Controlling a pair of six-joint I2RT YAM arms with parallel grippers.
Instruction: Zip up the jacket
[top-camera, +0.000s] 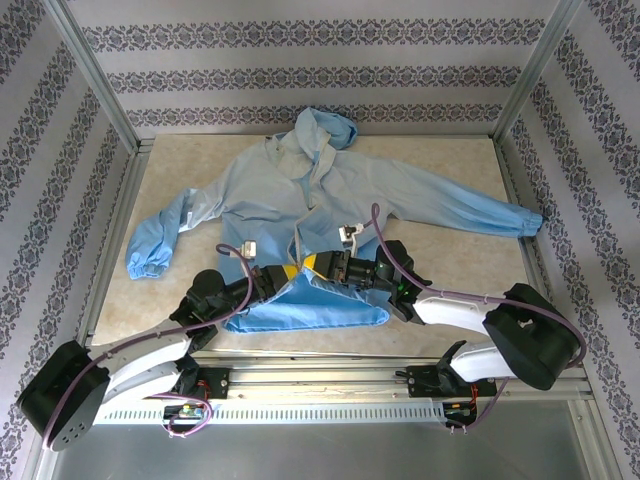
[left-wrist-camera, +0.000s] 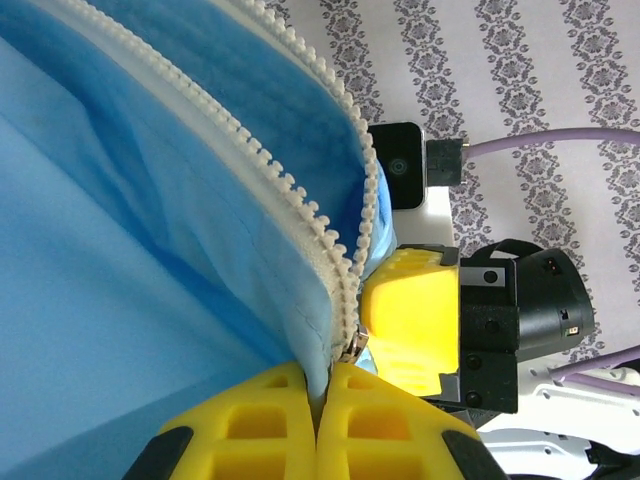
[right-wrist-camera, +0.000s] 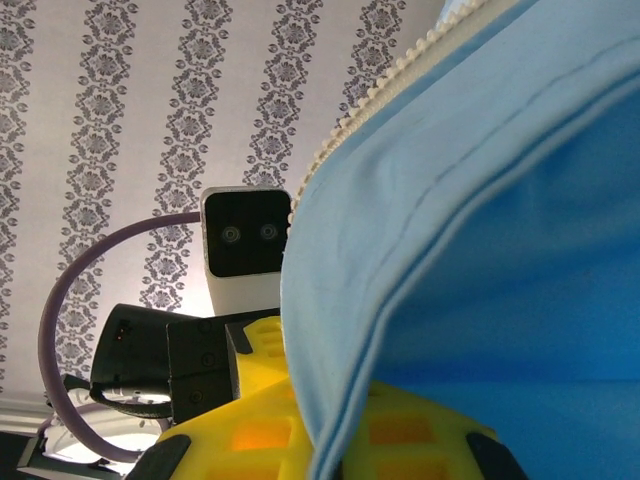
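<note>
1. Nearest, the left gripper (left-wrist-camera: 318, 375) has its ribbed yellow plastic fingers pressed tight together, pinching the jacket (top-camera: 300, 190) right at the silvery slider (left-wrist-camera: 352, 346) at the foot of the zipper (left-wrist-camera: 300, 200).
2. Just beside it, the right gripper (right-wrist-camera: 325, 440) is clamped on a thin fabric edge, and cloth drapes over its fingers.
3. Whitish, chunky teeth run in two rows that meet at the slider.
4. Farther back, the smooth light-blue jacket lies front-up on the mottled beige table (top-camera: 450, 260). Its sleeves are spread, and the hood (top-camera: 325, 130) is crumpled near the striped, patterned wall (top-camera: 300, 80).
</note>
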